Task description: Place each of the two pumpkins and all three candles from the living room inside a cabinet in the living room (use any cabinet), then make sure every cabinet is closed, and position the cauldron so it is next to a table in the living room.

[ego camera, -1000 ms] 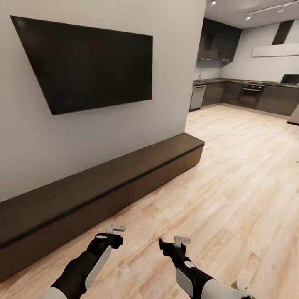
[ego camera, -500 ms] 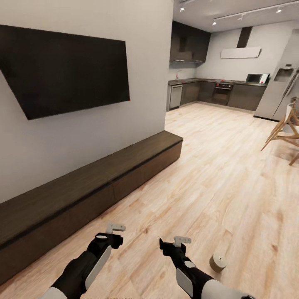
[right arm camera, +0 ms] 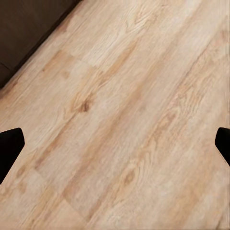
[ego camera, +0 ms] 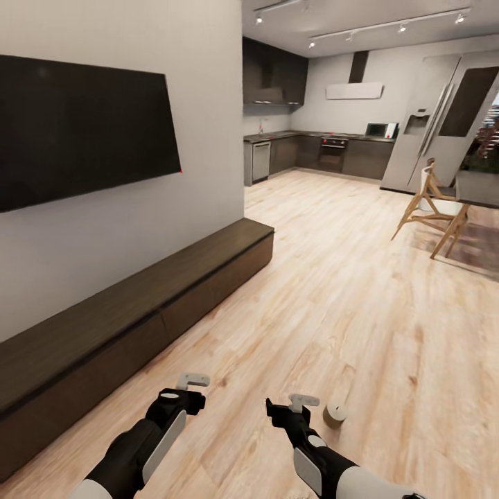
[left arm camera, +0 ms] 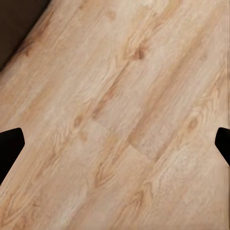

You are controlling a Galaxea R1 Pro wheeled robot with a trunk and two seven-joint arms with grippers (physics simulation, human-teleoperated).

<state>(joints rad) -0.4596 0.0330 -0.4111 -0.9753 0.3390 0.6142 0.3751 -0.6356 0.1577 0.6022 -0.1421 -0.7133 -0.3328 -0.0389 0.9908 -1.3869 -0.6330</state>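
On the wood floor just beside the right claw (ego camera: pixel 303 400) stands one candle (ego camera: pixel 335 414), not yet picked up, while both it and the left claw (ego camera: pixel 192 380) hang spread and empty near the shut cabinet (ego camera: pixel 138 326), leaving seemingly everything undone.

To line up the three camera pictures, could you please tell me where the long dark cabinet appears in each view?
Head view: the cabinet runs along the wall, from lower left toward the middle.
Left wrist view: a dark corner at the picture's edge, likely the cabinet.
Right wrist view: its dark front fills one corner.
Shared landmark: the light wood floor.
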